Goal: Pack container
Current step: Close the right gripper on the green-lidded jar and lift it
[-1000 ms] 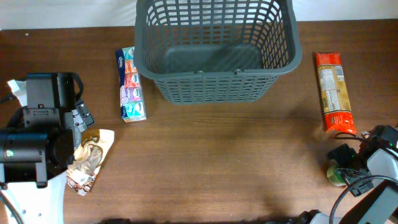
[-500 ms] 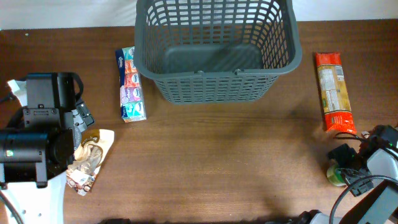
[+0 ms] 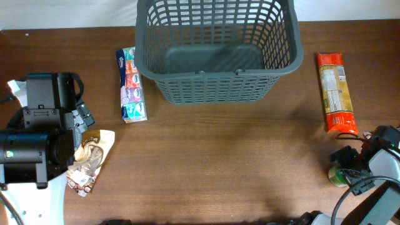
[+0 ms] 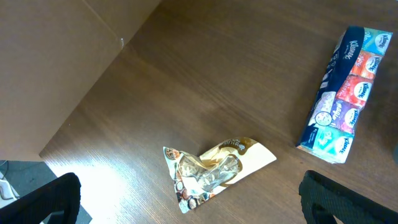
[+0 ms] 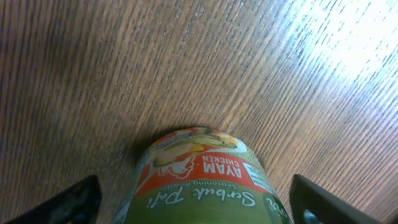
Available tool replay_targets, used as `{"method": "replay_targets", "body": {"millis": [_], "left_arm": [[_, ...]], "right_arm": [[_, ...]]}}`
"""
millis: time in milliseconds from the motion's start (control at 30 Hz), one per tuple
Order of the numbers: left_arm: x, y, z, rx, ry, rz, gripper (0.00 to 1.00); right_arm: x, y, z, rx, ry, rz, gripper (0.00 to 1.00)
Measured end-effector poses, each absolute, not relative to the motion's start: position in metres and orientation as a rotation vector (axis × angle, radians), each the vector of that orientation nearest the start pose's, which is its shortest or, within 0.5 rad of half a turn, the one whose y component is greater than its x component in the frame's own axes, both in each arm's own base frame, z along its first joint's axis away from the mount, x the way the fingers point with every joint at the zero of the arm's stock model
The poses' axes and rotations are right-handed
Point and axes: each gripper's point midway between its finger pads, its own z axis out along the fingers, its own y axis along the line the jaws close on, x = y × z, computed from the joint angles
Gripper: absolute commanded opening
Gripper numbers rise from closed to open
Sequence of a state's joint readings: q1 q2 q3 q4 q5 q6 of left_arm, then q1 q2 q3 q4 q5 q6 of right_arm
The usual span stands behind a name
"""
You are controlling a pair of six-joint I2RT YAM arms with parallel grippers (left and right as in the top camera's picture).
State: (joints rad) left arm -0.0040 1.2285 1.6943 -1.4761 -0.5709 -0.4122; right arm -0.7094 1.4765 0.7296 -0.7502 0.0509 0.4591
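The container (image 3: 212,87), a large dark grey lattice basket, stands empty at the back centre of the table. My right gripper (image 3: 345,167) (image 5: 200,202) is down at the front right, open around a green seasoning jar (image 5: 205,180) (image 3: 338,177) with an orange chicken label. A gap shows between the jar and each finger. My left gripper (image 3: 80,139) (image 4: 199,208) hangs open at the left, above a crumpled snack packet (image 4: 214,171) (image 3: 90,161) lying flat on the wood.
A long tissue pack (image 3: 131,84) (image 4: 342,93) lies just left of the basket. An orange pasta packet (image 3: 335,94) lies to its right, behind my right arm. The table's left edge (image 4: 81,99) runs close to the snack packet.
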Motion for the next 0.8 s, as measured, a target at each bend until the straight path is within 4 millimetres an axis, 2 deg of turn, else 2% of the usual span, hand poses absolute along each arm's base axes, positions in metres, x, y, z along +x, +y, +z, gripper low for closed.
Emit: {"method": "replay_targets", "body": {"millis": [67,233,333,433,467,533,800], "left_arm": [[0.2399,0.0919,0.3406,-0.693,2.337,0.553,1.0],[0.2399,0.0919,0.3406,-0.693,2.337,0.553,0.99],[0.2399,0.0919,0.3406,-0.693,2.337,0.553,1.0],[0.2399,0.0919,0.3406,-0.693,2.337,0.553,1.0],[0.2399,0.0919,0.3406,-0.693,2.337,0.553,0.99],[0.2399,0.0919,0.3406,-0.693,2.337,0.553,1.0],[0.2399,0.0919,0.3406,-0.693,2.337,0.553,0.99]], "right_arm": [[0.1717,-0.1587,0.0089,1.706,2.557,-0.09,0.68],[0.1716,-0.1587,0.0089,1.714,2.552,-0.09,0.59],[0.1716,-0.1587,0.0089,1.715,2.551,-0.09,0.47],[0.1716,-0.1587,0.0089,1.714,2.552,-0.09,0.26],[0.1717,-0.1588,0.0089,1.714,2.551,-0.09,0.22],[0.1716,-0.1587,0.0089,1.714,2.551,-0.09,0.04],[0.1695,-0.1569,0.0093,1.721,2.562,-0.088,0.04]]}}
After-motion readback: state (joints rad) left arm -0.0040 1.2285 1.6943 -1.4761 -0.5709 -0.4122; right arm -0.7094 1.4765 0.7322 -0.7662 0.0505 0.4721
